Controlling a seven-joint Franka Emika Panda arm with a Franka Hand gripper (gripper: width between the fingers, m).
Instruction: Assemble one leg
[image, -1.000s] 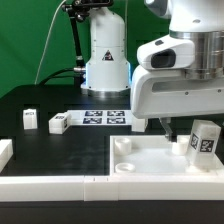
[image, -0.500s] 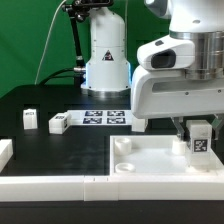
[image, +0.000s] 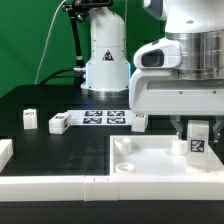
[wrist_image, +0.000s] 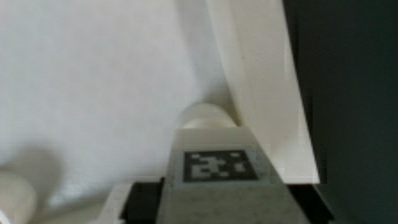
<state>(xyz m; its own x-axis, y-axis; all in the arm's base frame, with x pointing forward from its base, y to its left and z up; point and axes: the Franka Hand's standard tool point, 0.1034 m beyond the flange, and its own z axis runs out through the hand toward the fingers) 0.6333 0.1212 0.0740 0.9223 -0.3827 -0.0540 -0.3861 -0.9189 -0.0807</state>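
Note:
My gripper is shut on a leg, a small white post with a black-and-white tag, held upright over the large white panel near its front corner on the exterior view's right. In the wrist view the leg fills the space between my dark fingers, its far end over a round socket of the panel. Three more legs stand on the black table: one at the left, one beside it, one behind the panel.
The marker board lies flat at the back. The robot's white base stands behind it. A low white rail runs along the front, with a white block at the left edge.
The leg in my gripper has turned from tilted to upright and has stayed at about the same place over the panel's corner.

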